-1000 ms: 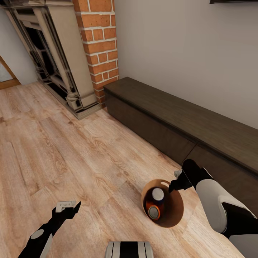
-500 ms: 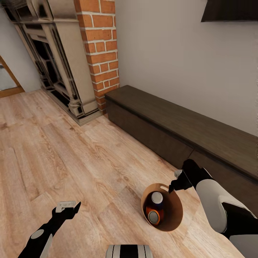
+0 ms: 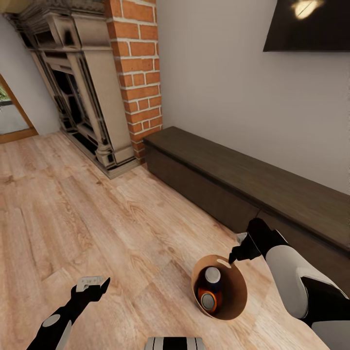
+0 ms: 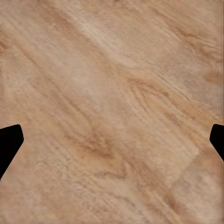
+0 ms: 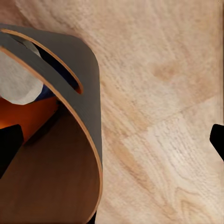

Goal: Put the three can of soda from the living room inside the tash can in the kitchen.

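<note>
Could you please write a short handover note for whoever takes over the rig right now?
Right gripper: at the rim of the tash can, by its slot handle; the jaws look wide apart in the wrist view, so a firm hold is not confirmed.
Left gripper: open, empty, above the wood floor.
Two soda cans show inside the bin; a third cannot be made out.
The robot is in the living room, beside the low cabinet and fireplace.
Left: confirm the third can, then get the bin to the kitchen.
</note>
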Robot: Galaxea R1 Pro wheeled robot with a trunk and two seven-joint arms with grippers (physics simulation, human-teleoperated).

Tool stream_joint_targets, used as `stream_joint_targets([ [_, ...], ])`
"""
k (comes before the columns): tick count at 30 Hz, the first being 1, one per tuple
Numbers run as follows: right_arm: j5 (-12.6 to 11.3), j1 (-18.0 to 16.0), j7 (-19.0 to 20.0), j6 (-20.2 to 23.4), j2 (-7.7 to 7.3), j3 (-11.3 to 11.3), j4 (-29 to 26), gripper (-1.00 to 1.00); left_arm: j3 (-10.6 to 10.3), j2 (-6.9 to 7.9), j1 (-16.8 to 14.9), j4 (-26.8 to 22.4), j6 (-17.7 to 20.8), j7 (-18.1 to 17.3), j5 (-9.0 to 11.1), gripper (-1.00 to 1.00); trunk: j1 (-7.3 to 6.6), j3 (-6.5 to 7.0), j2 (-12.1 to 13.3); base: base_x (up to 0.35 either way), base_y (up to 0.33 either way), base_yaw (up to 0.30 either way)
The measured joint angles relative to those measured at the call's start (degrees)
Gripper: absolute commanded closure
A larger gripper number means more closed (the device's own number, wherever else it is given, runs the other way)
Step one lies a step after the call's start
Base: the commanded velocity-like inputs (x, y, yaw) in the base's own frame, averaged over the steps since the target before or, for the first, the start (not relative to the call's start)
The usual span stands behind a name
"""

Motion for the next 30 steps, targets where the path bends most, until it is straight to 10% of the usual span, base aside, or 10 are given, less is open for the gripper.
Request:
stream_joint_targets([
  [14, -0.34, 0.24, 0.00, -0.01, -0.04, -4.07, -1.20, -1.00, -0.02, -0.03, 0.00, 0.37, 0.00, -0.02, 0.01, -1.00, -0.36, 3.10, 0.19, 0.000, 0.000, 0.000],
  [30, -0.37, 1.26, 0.09, -0.02, -0.11, -5.07, -1.84, -1.00, -0.05, -0.07, 0.00, 0.43, 0.04, -0.02, -0.06, -1.00, -3.87, 5.98, 6.59, 0.000, 0.000, 0.000],
])
